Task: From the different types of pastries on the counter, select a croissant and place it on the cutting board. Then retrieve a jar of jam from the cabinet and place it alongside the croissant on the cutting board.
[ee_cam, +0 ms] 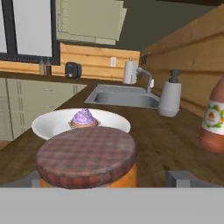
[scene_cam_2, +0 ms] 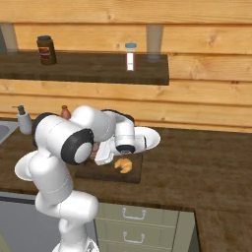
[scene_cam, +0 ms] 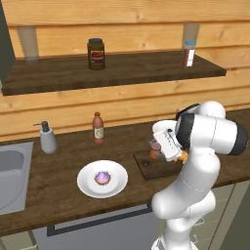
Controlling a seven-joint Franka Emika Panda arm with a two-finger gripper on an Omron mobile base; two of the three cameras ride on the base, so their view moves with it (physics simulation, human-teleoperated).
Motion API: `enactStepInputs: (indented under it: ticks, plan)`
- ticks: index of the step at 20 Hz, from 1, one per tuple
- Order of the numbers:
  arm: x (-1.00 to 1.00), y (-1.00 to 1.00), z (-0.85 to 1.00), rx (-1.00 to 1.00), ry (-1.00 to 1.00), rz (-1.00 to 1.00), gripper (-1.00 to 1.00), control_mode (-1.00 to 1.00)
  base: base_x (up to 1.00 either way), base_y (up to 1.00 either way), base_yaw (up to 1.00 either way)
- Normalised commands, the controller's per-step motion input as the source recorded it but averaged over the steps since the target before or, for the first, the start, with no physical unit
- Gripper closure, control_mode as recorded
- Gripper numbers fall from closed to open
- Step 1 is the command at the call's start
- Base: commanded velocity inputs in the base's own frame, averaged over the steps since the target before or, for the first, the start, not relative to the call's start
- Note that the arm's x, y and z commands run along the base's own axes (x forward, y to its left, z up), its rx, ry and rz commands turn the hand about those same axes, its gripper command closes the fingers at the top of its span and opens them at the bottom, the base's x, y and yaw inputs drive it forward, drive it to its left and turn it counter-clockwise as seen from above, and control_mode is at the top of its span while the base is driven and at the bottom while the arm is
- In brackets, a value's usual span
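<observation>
The jam jar [ee_cam: 87, 157] stands on the cutting board [scene_cam: 146, 168] beside the croissant [scene_cam_2: 123, 165], between spread jaws. The bottle [ee_cam: 213, 118] bears an orange-fruit label; no writing is legible on it.

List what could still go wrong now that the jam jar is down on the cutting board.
1. The open fingers sit on either side of the jam jar; a sideways pull-out could likely tip it or drag it.
2. The jar stands near the cutting board's left end, so a nudge might push it off.
3. The croissant lies close under the arm and could get bumped.
</observation>
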Motion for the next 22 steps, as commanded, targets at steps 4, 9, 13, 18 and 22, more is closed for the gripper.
enactStepInputs:
  ticks: [4, 9, 13, 18, 22]
  plan:
    - [-0.02, -0.05, -0.01, 0.00, 0.05, 0.00, -1.00, -1.00, 0.00, 0.00, 0.00]
    - [0.00, -0.01, -0.29, 0.00, 0.10, 0.01, -1.00, -1.00, 0.00, 0.00, 0.00]
    - [-0.05, -0.01, -0.21, 0.00, 0.01, 0.02, -1.00, -1.00, 0.00, 0.00, 0.00]
    - [-0.12, 0.00, -0.28, 0.00, -0.01, 0.03, 1.00, -1.00, 0.00, 0.00, 0.00]
    - [-0.12, -0.01, -0.22, 0.00, 0.00, 0.02, 1.00, -1.00, 0.00, 0.00, 0.00]
